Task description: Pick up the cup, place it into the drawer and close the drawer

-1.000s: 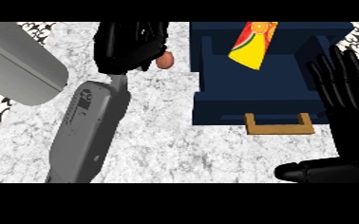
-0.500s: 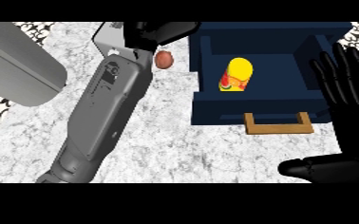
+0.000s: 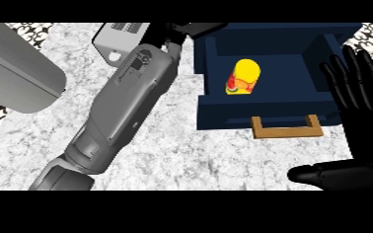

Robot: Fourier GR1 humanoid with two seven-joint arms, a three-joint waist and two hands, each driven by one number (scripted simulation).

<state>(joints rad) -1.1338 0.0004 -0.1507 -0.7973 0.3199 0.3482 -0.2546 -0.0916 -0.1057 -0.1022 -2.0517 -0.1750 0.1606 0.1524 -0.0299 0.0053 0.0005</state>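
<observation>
The head view looks steeply down on a marbled grey-white counter (image 3: 182,163). One dark blue drawer (image 3: 273,111) stands pulled open at the upper right, and one tan wooden handle (image 3: 287,128) projects from its front toward the lower edge.

One cup (image 3: 246,77) lies inside the drawer, on its floor toward the left front (yellow at the top, with red and green patterning lower down). Nothing touches it.

Two arms show. The left forearm (image 3: 124,98), grey and long, runs diagonally from the lower left up toward the drawer's upper left corner. The left hand (image 3: 191,28) is at that corner, just beside the drawer's left wall; only a black part of it shows against the top edge, so I cannot tell how its fingers stand.

The right hand (image 3: 350,94) shows at the right edge, resting with its fingers straight and spread wide, pointing up, holding nothing; its thumb (image 3: 324,173) lies across the lower right corner. The fingers overlap the drawer's right side.

One rounded grey object (image 3: 25,79) sits at the left edge, only partly in view.
</observation>
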